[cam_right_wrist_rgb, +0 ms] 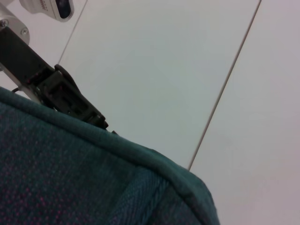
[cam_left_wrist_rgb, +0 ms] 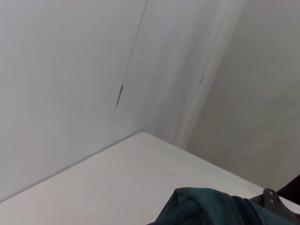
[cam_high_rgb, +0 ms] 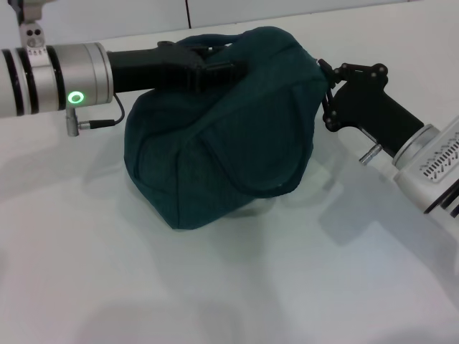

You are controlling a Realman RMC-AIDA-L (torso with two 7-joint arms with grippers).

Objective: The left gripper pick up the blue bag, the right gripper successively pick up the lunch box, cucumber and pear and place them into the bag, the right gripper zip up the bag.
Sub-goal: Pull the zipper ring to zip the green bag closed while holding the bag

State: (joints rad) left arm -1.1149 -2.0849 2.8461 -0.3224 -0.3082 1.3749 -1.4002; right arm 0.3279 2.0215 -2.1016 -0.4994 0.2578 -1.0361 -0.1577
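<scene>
- Left gripper (cam_high_rgb: pixel 219 66), black two-fingered claw, open at the top fabric of the dark teal blue bag (cam_high_rgb: pixel 222 136).
- Right gripper (cam_high_rgb: pixel 328 84), black claw, touched the bag's right upper edge; fingers nearly shut.
- Bag slumped mid white table (cam_high_rgb: pixel 229 287), open surface around.

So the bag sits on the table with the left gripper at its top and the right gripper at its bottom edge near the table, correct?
Not quite. The right gripper is at the upper right end of the blue bag, not its bottom edge; the head view shows this. The left gripper is at the top, as stated.

Glowing green ring on silver wrist behind black left tool (cam_high_rgb: pixel 215 66), thin cable looping beneath; showing pale slotted housing behind black linked right tool (cam_high_rgb: pixel 328 89).
</scene>
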